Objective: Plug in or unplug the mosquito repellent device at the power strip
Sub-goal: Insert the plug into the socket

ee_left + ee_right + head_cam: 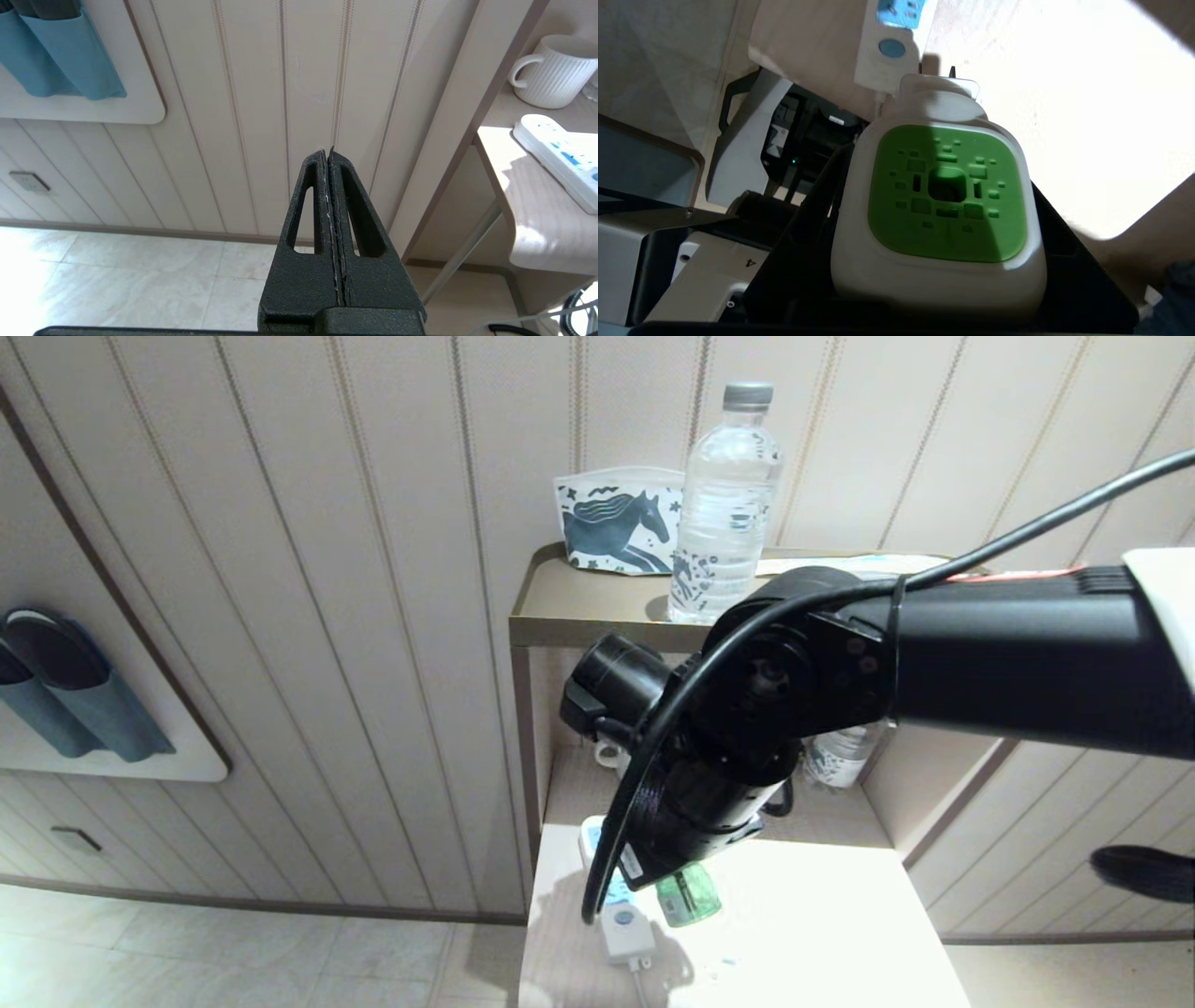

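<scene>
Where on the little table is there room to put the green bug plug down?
The sunlit white tabletop is bare between the power strip and the table's right edge. The back is crowded: a small bottle stands there, behind the right gripper holding the mosquito repellent device. The upper shelf carries a water bottle and horse pouch.

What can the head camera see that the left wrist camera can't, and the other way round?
Only the head view shows the water bottle, the horse-print pouch, the right arm, and the green repellent device held over the table. Only the left wrist view shows the left gripper, shut and idle beside the table. Both show the power strip and the blue wall pockets.
</scene>
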